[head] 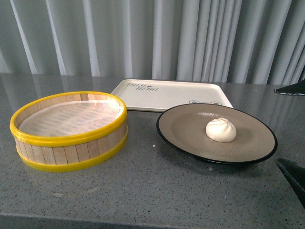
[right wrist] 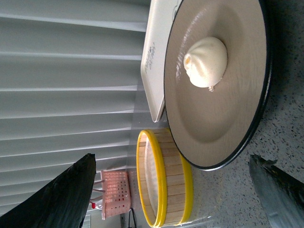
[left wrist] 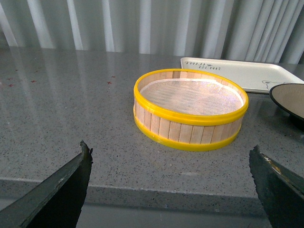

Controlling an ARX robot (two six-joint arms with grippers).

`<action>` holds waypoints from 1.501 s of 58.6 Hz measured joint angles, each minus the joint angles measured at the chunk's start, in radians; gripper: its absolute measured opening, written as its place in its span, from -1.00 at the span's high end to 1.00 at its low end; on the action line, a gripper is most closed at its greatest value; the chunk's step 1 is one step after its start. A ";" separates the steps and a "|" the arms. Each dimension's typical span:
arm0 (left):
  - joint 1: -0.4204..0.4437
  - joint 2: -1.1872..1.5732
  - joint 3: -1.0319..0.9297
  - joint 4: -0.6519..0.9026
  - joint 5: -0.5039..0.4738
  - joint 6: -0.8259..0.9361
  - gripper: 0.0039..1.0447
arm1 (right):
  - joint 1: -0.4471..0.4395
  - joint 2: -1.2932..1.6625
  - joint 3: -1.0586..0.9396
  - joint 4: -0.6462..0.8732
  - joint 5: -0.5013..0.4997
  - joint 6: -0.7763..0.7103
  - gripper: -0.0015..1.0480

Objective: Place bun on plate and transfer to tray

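The white pleated bun (head: 221,130) (right wrist: 206,62) lies on the tan plate (head: 186,126) (right wrist: 213,123) with the black rim, right of the table's middle. Behind the plate the cream tray (head: 157,94) (left wrist: 247,75) (right wrist: 156,66) lies flat, with nothing on it. My right gripper (right wrist: 171,190) is open, off the plate's right side, its dark fingertips (head: 291,172) showing at the front view's right edge. My left gripper (left wrist: 171,164) hangs open over the table's front edge, well short of the basket, with nothing between its fingers. The plate's edge (left wrist: 289,99) peeks in at the side of the left wrist view.
A round wooden basket (head: 69,129) (left wrist: 190,110) (right wrist: 164,183) with yellow rims and a paper liner stands left of the plate. The table is grey speckled stone (head: 157,191), backed by a pale curtain. A pink crate (right wrist: 115,192) shows far off in the right wrist view.
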 joint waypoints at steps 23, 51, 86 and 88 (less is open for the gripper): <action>0.000 0.000 0.000 0.000 0.000 0.000 -0.88 | 0.004 0.013 0.003 -0.047 -0.013 0.065 -0.84; 0.000 0.000 0.000 0.000 0.000 0.000 -0.88 | -0.055 0.143 0.030 0.004 -0.073 0.116 -0.84; 0.000 0.000 0.000 0.000 0.000 0.000 -0.88 | -0.080 0.347 0.154 0.060 -0.142 0.100 -0.84; 0.000 0.000 0.000 0.000 0.000 0.000 -0.88 | -0.080 0.357 0.160 0.065 -0.144 0.099 -0.84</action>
